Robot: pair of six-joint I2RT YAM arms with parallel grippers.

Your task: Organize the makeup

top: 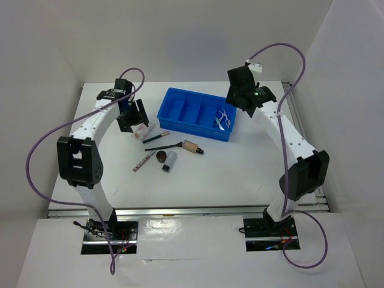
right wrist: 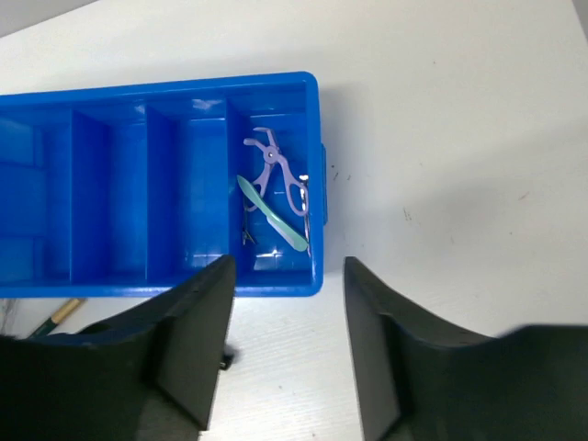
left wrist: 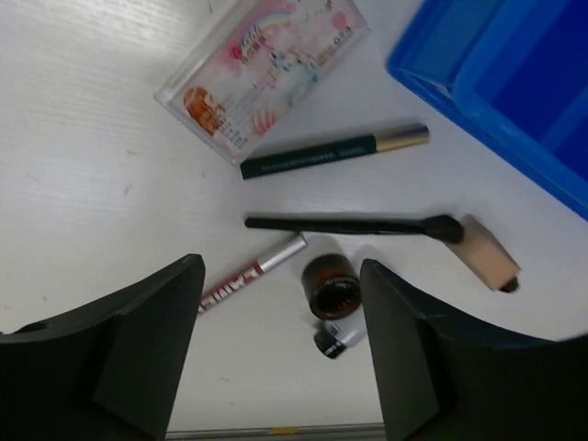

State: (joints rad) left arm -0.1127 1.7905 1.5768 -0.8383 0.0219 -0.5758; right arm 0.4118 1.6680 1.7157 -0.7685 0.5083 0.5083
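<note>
The makeup lies loose on the white table in front of the blue tray (top: 180, 102) and to its front left. There is a pinkish packet (left wrist: 262, 73), a dark green pencil with a gold end (left wrist: 331, 152), a black wand (left wrist: 354, 224), a beige black-tipped tube (left wrist: 487, 257), a brown round pot (left wrist: 332, 287), a grey cylinder (left wrist: 335, 340) and a red-silver tube (left wrist: 248, 274). Lilac and green tools (right wrist: 276, 188) rest in the tray's rightmost compartment. My left gripper (left wrist: 280, 276) hovers open above the loose items, holding nothing. My right gripper (right wrist: 287, 276) hangs open and holds nothing above the tray's right end.
The tray's (right wrist: 110, 276) other compartments hold nothing. White walls enclose the table at the left, back and right. A metal rail runs along the table's near edge (top: 186, 210).
</note>
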